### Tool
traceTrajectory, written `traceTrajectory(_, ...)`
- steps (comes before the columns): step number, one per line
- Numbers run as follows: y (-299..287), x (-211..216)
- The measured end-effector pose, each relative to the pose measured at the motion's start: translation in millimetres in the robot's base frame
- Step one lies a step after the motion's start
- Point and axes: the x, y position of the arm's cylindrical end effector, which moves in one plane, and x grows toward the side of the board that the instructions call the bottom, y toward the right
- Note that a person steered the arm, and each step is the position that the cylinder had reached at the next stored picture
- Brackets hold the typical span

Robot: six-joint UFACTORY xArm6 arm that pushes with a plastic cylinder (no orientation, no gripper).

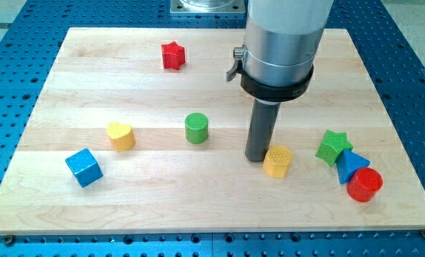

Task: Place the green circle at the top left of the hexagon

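One green circle [196, 127] sits mid-worktop [91, 78], apart from your yellow hexagon [277, 160] toward the right edge. Your tip [256, 158] touches the hexagon's left; no jaws, nothing held.

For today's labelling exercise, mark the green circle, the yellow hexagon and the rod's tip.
green circle [196, 128], camera view, on its side wall.
yellow hexagon [278, 160], camera view, on its top face.
my tip [256, 158], camera view, the rod's very end, just left of the hexagon.
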Motion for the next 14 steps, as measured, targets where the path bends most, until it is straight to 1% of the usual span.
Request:
traceTrajectory(1,-28.4,2.1)
traceTrajectory(2,-13.6,13.0)
traceTrajectory(3,38.9,16.6)
traceTrajectory(4,66.4,13.0)
traceTrajectory(5,34.7,-63.7)
traceTrajectory(6,-37.6,-114.4)
traceTrajectory(7,-115.5,-74.8)
traceTrajectory(8,-95.7,-55.2)
traceTrajectory(10,22.5,-40.5)
traceTrajectory(11,-21.1,-48.4)
traceTrajectory(12,-68.1,-40.2)
traceTrajectory(13,-30.8,-23.6)
traceTrajectory(14,28.1,-22.2)
